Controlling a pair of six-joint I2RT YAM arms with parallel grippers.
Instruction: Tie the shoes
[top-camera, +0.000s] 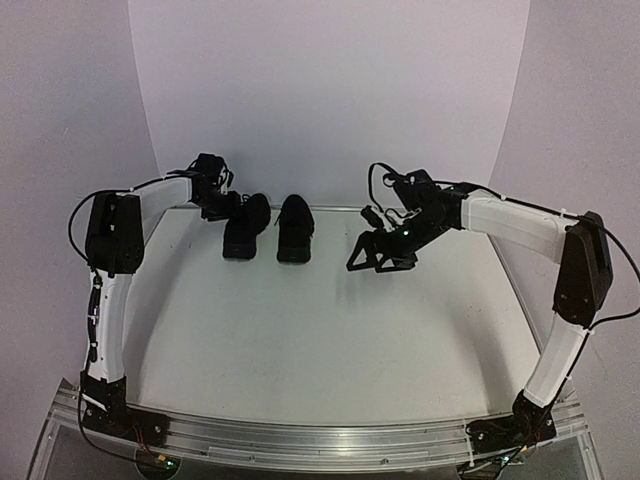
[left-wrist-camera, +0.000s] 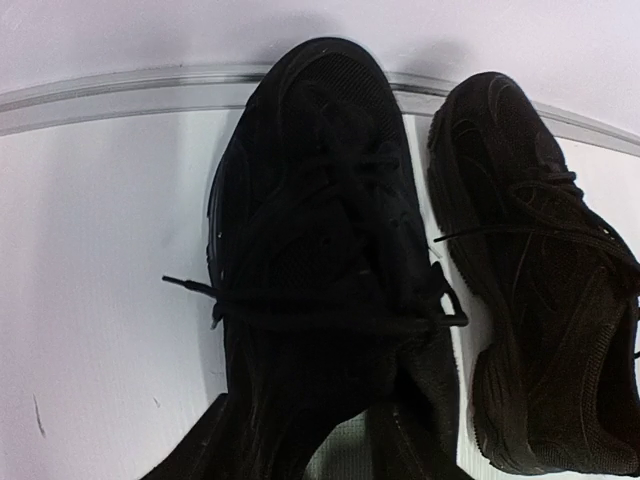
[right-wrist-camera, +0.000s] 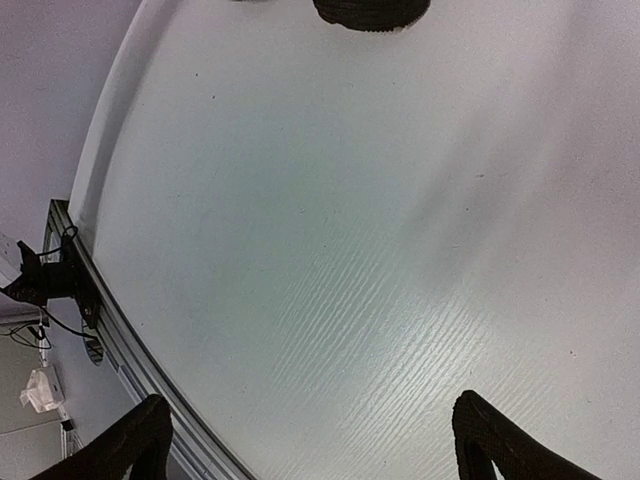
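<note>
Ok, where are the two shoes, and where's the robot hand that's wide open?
Shoe by the left arm (left-wrist-camera: 320, 230): left wrist view, on its laced top.
Other shoe (top-camera: 294, 228): top view, on its middle.
Right gripper (right-wrist-camera: 320, 440): right wrist view, midway between its open fingertips.

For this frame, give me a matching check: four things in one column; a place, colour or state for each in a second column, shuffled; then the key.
Things:
1. left-hand shoe
2. right-hand shoe
3. right gripper
4. table

Descriptions:
a. white
b. jaws wide open, nothing between them
c. right next to the left gripper
d. stands between the other shoe and the right gripper

Pairs: 1-c, 2-d, 3-b, 4-a
</note>
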